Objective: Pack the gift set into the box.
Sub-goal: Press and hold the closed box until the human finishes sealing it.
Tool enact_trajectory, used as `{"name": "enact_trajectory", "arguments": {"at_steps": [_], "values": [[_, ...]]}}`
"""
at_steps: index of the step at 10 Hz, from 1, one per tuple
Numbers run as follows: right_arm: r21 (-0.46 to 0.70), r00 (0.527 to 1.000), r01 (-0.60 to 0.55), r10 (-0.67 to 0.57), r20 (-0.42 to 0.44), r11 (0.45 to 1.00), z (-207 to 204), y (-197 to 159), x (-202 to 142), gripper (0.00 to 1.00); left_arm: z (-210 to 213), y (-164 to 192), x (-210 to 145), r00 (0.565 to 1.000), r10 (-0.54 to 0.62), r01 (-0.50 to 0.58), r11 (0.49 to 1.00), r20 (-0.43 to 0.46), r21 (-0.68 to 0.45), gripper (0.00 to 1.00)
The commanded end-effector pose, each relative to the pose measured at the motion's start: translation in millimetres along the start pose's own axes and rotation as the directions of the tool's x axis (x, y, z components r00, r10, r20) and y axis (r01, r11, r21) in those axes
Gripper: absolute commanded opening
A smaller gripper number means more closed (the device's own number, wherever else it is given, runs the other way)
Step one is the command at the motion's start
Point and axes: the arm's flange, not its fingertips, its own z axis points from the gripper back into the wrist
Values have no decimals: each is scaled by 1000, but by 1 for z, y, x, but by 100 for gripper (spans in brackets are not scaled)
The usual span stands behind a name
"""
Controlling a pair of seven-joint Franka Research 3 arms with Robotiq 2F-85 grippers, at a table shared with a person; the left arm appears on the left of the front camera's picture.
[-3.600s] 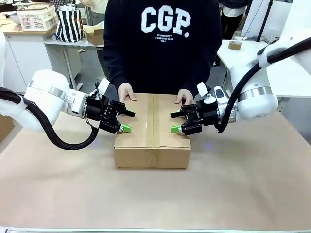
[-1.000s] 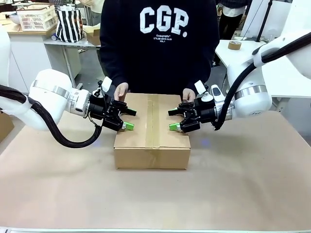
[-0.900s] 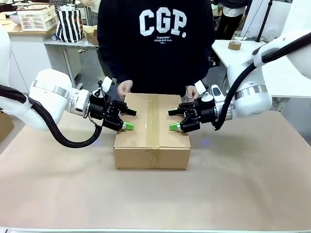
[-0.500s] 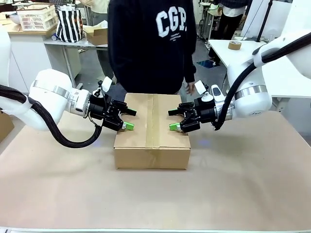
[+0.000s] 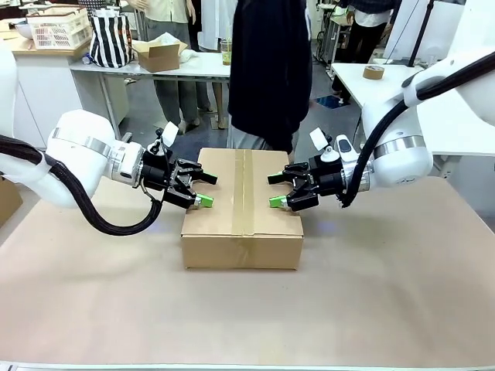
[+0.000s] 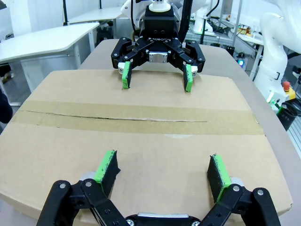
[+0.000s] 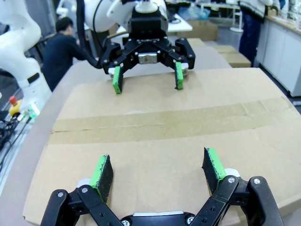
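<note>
The large plain brown cardboard carton (image 5: 242, 224), flaps shut and taped along the middle seam, sits mid-tabletop (image 5: 387, 294). The left gripper (image 5: 207, 191) hangs over its left top edge and the right gripper (image 5: 274, 192) over its right, both jaws spread wide, grasping nothing. A person in dark clothes (image 5: 267, 69) stands at the far side.

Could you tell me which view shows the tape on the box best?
The left wrist view: the tape runs across the box close up, its dark seam line plain. The right wrist view shows it, seam fainter; the front view shows it small.
</note>
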Motion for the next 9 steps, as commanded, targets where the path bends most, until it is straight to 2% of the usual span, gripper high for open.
{"name": "enact_trajectory", "arguments": {"at_steps": [1,9], "values": [[-5,1000,1,-1,-9,1000,0,0,-2,100,-1,-3,-5,1000,-9,9,1000,-9,7,100],[-5,1000,1,-1,-9,1000,0,0,-2,100,-1,-3,-5,1000,-9,9,1000,-9,7,100]]}}
